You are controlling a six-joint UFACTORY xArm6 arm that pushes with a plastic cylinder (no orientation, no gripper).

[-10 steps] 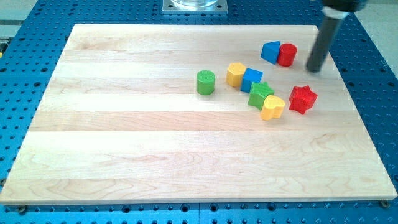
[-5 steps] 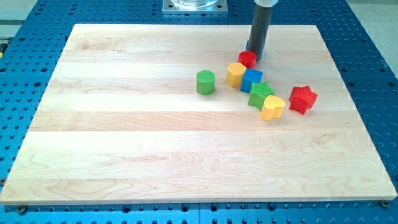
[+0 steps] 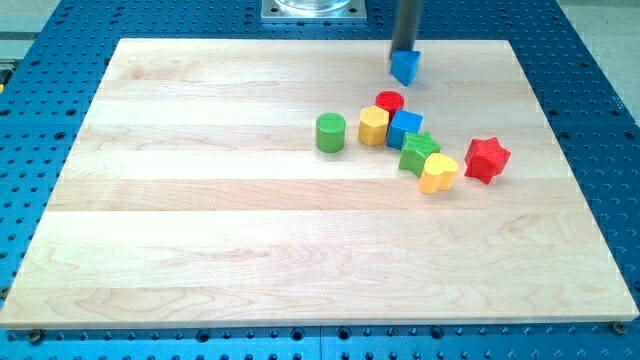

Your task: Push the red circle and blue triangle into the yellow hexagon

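The yellow hexagon (image 3: 373, 126) sits right of the board's middle. The red circle (image 3: 389, 102) touches its upper right side. The blue triangle (image 3: 406, 66) lies apart from them, near the view's top edge of the board. My tip (image 3: 402, 52) is at the top of the view, right behind the blue triangle and touching its upper left side. The rod rises out of the frame.
A blue cube (image 3: 405, 128) touches the hexagon's right side. A green star (image 3: 419, 152), a yellow heart (image 3: 438, 172) and a red star (image 3: 487, 159) lie to the lower right. A green cylinder (image 3: 330, 132) stands left of the hexagon. The wooden board (image 3: 200, 220) lies on a blue perforated table.
The red circle and blue triangle were swept left from the upper right. The circle now rests against the hexagon; the tip moved up to the top with the triangle in front of it.
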